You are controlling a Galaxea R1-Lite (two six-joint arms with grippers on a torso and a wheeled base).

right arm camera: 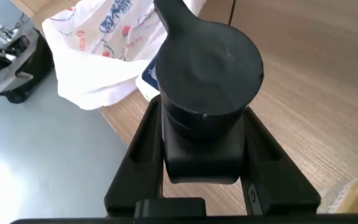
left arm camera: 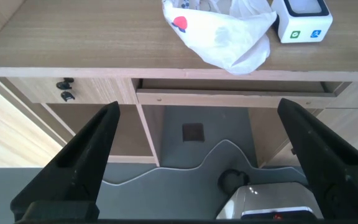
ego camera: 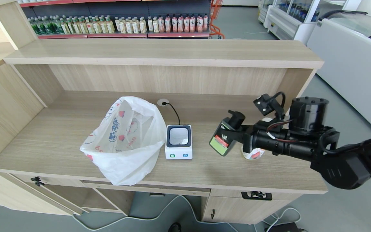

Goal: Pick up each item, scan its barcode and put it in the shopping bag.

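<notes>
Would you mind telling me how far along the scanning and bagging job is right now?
Done: nothing visibly bagged; the white plastic shopping bag's contents cannot be told. In hand: the right gripper is shut on a dark black-capped bottle, held tilted right of the white box scanner. Left: scanning and bagging it, then the white-and-red container standing on the wooden counter behind that arm.

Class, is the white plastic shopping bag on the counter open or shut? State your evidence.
Open. The white plastic shopping bag stands on the wooden counter with its mouth spread wide and its inner wall showing. Whether anything lies inside: cannot tell.
</notes>
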